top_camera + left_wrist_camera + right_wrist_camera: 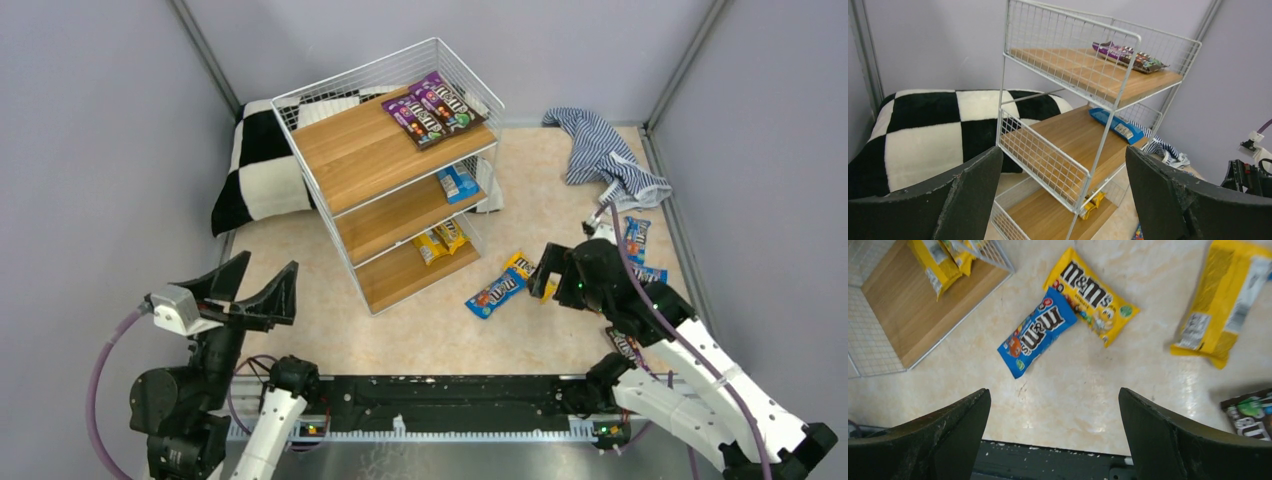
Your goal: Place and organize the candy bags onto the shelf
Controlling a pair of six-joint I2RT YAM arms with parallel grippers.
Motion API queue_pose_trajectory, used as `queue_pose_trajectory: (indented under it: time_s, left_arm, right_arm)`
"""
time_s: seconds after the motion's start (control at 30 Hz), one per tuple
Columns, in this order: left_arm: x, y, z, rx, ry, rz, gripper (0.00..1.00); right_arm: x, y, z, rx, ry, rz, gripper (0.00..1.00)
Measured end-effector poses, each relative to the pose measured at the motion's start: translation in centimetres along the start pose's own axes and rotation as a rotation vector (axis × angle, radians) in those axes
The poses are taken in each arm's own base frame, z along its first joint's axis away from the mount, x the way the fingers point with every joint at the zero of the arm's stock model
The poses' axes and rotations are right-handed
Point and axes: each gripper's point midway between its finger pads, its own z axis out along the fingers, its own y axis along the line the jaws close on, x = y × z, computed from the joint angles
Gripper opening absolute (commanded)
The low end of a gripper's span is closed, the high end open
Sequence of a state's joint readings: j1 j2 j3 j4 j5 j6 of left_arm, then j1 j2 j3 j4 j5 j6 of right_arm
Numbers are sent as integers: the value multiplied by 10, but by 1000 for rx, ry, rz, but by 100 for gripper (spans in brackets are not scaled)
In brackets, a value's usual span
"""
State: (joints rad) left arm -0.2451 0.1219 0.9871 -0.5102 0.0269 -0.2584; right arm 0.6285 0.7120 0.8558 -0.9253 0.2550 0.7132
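Light is bright and even from overhead in all three of your views. Shadows are soft: under the shelf (360,150) boards and beside the candy bags (1038,332). There's a mild sheen on the tabletop (1193,385) at right. Focus is sharp, with some motion blur at the right edge of the right wrist view. Both wrist views stretch at the edges.

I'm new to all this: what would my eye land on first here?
The white wire shelf with wooden boards, mid-table, with purple candy bags on its top board. Behind it on the left lies a black-and-white checkered cushion. Right of the shelf, a blue bag and a yellow bag lie loose on the table.
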Motion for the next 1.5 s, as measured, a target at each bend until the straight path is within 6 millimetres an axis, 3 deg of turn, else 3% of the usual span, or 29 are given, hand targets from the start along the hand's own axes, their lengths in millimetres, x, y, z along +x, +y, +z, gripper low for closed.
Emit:
queue_pose_trajectory:
  time_s: [0.3,0.47,0.6,0.73,1.17,1.3,1.5]
  left_arm:
    - [21,18,-2,-64,56,5,98]
    - [28,31,-8,-124,66,8,98]
    - [28,36,-11,-154,65,10,98]
    - [27,39,-12,-172,57,12,98]
    - [26,40,-11,-174,58,14,98]
    - [25,39,-12,-175,55,9,98]
    - [25,39,-11,-174,55,2,98]
  right_arm:
    - [87,13,77,-26,239,257,96]
    - [102,26,103,26,248,224,91]
    - [113,35,121,69,245,153,79]
    - [113,34,131,107,221,99,75]
    - [61,37,157,-13,80,-59,70]
    - [66,54,159,-162,88,-243,59]
    - [92,83,152,-383,163,-480,58]
